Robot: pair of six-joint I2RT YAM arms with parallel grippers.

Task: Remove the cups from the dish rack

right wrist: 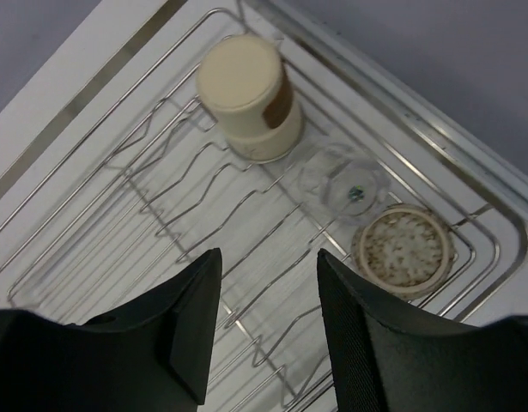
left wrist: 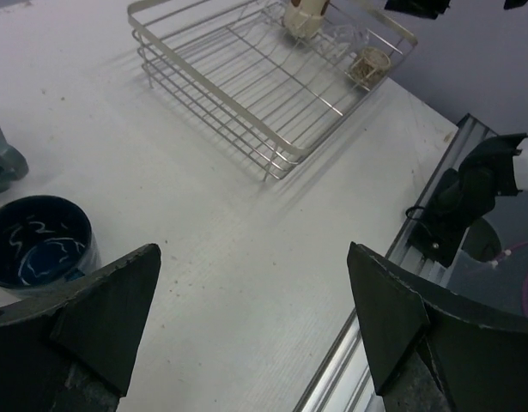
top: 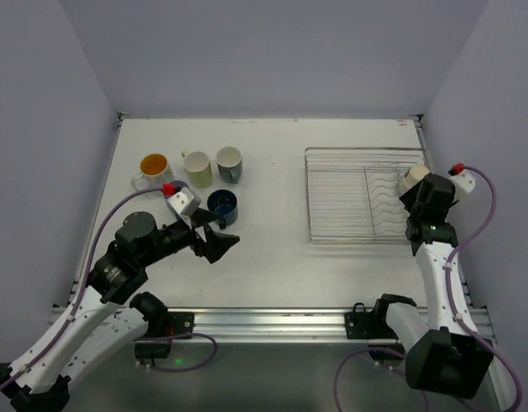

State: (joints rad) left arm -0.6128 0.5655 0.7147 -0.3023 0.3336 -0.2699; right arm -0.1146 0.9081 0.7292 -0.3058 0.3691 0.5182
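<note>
Right hand [right wrist: 268,266]: fingers narrowly apart, nothing clamped; held over the far right corner of the dish rack [top: 308,197].
Cream cup [right wrist: 246,99]: stood upright in the rack, apparently mouth down, just ahead of the fingers.
Clear cup [right wrist: 341,180], speckled cup [right wrist: 403,249]: set beside it along the rim.
Left hand [left wrist: 255,253]: spread wide, empty, near the navy cup [left wrist: 40,240] on the surface [left wrist: 246,215], well apart from the rack.
Nearer arm: judged to be the right.

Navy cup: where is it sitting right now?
In the top view the navy cup stands upright on the table's left half, outside the dish rack, just on the near side of the grey cup and beside the open left pincer.
</note>
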